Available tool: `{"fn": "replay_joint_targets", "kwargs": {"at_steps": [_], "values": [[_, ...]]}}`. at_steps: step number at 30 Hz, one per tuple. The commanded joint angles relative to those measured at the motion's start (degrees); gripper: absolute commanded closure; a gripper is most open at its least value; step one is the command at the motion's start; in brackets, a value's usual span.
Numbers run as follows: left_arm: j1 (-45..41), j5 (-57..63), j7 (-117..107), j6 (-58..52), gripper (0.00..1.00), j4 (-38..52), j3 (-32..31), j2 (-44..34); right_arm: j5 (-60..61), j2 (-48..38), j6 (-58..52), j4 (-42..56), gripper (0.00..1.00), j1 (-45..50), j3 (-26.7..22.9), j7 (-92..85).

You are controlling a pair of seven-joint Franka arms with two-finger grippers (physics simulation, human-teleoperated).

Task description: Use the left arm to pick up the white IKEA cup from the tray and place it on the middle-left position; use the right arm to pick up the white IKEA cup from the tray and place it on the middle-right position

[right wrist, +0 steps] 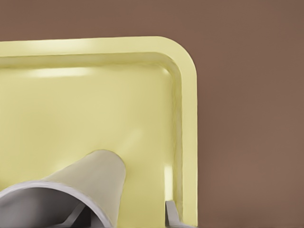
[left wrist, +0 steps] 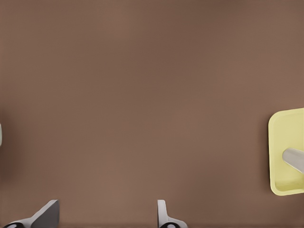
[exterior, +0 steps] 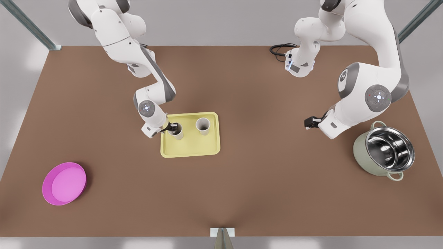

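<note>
A pale yellow tray [exterior: 190, 147] lies mid-table with two white cups standing on it. My right gripper [exterior: 172, 128] is at the cup [exterior: 177, 131] nearer the front view's left. In the right wrist view this gripper [right wrist: 121, 216] is open and straddles the wall of the cup [right wrist: 90, 175]: one finger sits inside the rim, the other outside over the tray [right wrist: 95, 104]. The second cup [exterior: 202, 126] stands free beside it. My left gripper [exterior: 308, 122] waits open above bare brown table on the front view's right, fingertips [left wrist: 164, 213] apart, with the tray [left wrist: 287, 152] far off.
A steel pot [exterior: 384, 150] with pale green handles stands at the front view's right, close under the left arm. A round pink plate [exterior: 64, 183] lies near the front left corner. A black cable [exterior: 280, 50] loops at the back edge.
</note>
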Motion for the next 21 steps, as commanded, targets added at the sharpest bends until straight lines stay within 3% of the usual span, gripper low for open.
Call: {"fn": "replay_joint_targets", "kwargs": {"at_steps": [1, 4, 8, 11, 14, 16, 21], "values": [[0.0, 0.1, -1.0, -0.1, 0.00, 0.0, 0.0, -0.1, 0.0, 0.1, 0.6, 0.0, 0.55, 0.0, 0.0, 5.4], [0.0, 0.1, -1.0, -0.1, 0.00, 0.0, 0.0, -0.1, 0.0, 0.1, 0.2, 0.2, 0.78, 0.0, 0.0, 5.9], [0.0, 0.1, -1.3, -0.2, 0.00, 0.0, 0.0, -0.4, 0.0, 0.6, 0.1, 1.1, 0.92, -0.1, 0.0, 5.5], [0.1, 0.1, -1.5, -0.1, 0.00, -0.1, 0.1, -1.0, 0.1, -3.0, -2.5, 2.8, 0.92, -2.0, -0.7, 4.4], [0.4, 0.1, -1.5, 0.0, 0.00, 0.1, 0.4, -1.0, 0.1, -5.0, -16.5, 11.4, 0.92, -13.0, -0.7, -11.0], [0.4, 0.1, -1.5, -0.2, 0.00, -0.6, 0.3, -1.2, -0.4, -4.5, -17.9, 13.8, 0.92, -20.4, -0.5, -22.0], [-2.6, -0.3, -4.4, 0.5, 0.00, -0.2, -0.3, -1.8, -3.9, 5.6, -17.9, 21.7, 0.91, -28.9, -0.9, -34.2]]}}
